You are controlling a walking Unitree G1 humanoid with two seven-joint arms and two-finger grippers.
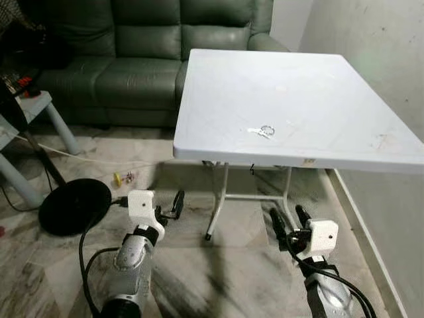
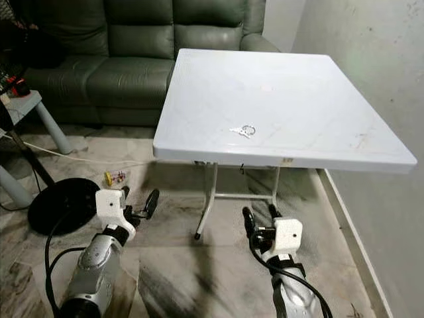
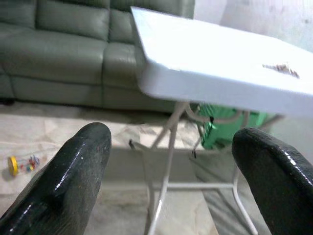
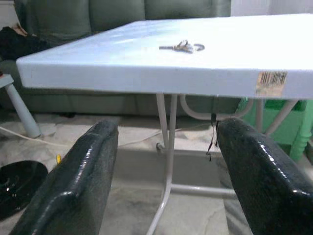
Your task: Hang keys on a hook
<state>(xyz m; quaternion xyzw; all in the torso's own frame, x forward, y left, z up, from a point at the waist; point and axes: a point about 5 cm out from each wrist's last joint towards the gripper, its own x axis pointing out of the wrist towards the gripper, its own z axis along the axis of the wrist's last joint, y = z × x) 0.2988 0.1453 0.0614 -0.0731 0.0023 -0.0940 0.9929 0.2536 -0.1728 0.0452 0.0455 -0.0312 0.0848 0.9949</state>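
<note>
Keys, small silver bunch on a ring, lie on white folding plastic table, about level with both spread-fingered, empty grippers: left gripper, right gripper.

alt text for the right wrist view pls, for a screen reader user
A bunch of keys lies on a white folding table, seen from just above its front edge between the right gripper's two open black fingers. A barcode sticker sits on the table edge, and a green sofa stands behind.

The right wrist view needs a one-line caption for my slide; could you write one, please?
Open right gripper held low before the white folding table, level with its edge, keys lying on top.
</note>
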